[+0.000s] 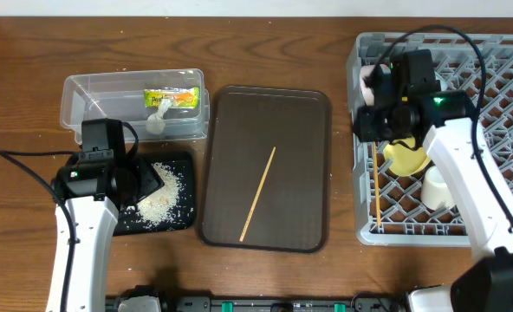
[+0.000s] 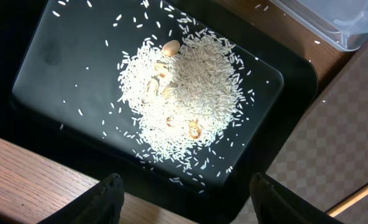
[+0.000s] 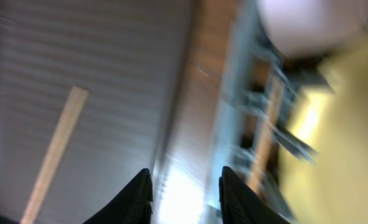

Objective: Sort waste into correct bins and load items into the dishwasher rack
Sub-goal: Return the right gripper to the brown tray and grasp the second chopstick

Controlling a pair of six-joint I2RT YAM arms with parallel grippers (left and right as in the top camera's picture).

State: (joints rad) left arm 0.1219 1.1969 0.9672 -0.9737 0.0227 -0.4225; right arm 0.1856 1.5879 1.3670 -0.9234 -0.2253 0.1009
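Observation:
The clear tub point(image 1: 87, 104) holds the green-yellow wrapper point(image 1: 172, 97) and the white tissue point(image 1: 159, 117). The black tray point(image 1: 180, 221) point(image 2: 59, 56) holds a rice pile point(image 1: 165, 195) point(image 2: 184, 93). My left gripper point(image 1: 144, 184) point(image 2: 184, 193) hangs open and empty over the tray's near edge. One chopstick point(image 1: 258, 193) point(image 3: 53, 155) lies on the brown tray; another point(image 1: 375, 186) point(image 3: 265, 137) lies in the grey rack point(image 1: 499, 113). The yellow plate point(image 1: 405, 156) point(image 3: 339, 124) and a white vessel point(image 1: 437, 189) stand in the rack. My right gripper point(image 1: 369, 128) point(image 3: 185, 193) is open and empty over the rack's left edge. The light blue bowl is not visible.
The large brown serving tray point(image 1: 300, 130) point(image 2: 339, 137) sits between the black tray and the rack. A pale round shape point(image 1: 369, 80) point(image 3: 308, 25) sits at the rack's far left corner, partly behind my right arm. The right wrist view is motion-blurred.

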